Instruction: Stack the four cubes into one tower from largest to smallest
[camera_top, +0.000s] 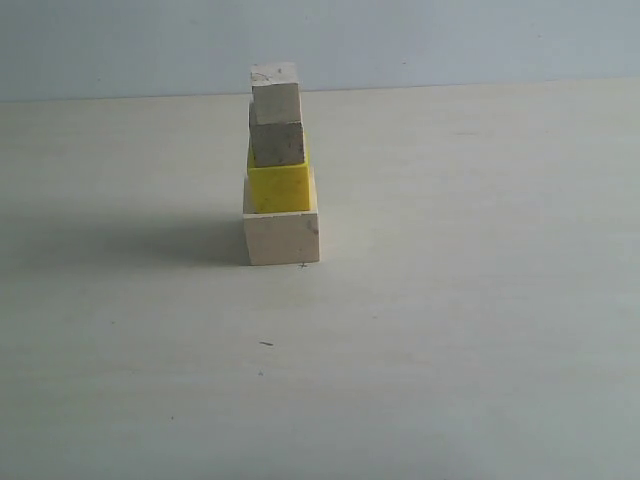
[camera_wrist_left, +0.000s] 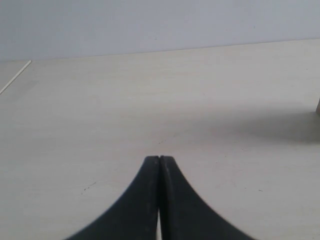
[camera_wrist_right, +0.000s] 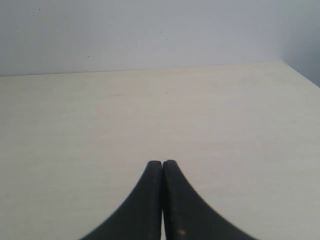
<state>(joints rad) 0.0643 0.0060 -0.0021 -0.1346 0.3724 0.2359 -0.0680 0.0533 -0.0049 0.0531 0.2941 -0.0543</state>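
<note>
— Beginning with the tabletop (camera_top: 480, 350) and the room?
— Lying pale and faintly grained, running back to a plain grey-blue wall (camera_top: 450, 40), carrying a few tiny dark specks on the near side.
— Moving on to the tower (camera_top: 279, 170): sitting where?
— Standing slightly left of centre in the exterior view, on the far half of the surface, throwing a soft shadow (camera_top: 130, 240) out to the left.
— Pointing which way?
— Pointing straight up, running its long axis vertically, narrowing toward the top.
— Stacking in what order?
— Starting with the large wooden cube (camera_top: 281, 238) flat on the table, carrying the yellow cube (camera_top: 279, 187), then the medium wooden cube (camera_top: 277, 143), ending with the small wooden cube (camera_top: 275, 95); touching face to face all the way up, turning flat sides roughly toward the camera.
— Checking the left gripper (camera_wrist_left: 159, 158)?
— Sitting fully closed, black and pressed tight, clasping nothing, hanging over the table near a long shadow.
— And the right gripper (camera_wrist_right: 162, 162)?
— Doing likewise: pinching completely closed on nothing, facing open table and wall.
</note>
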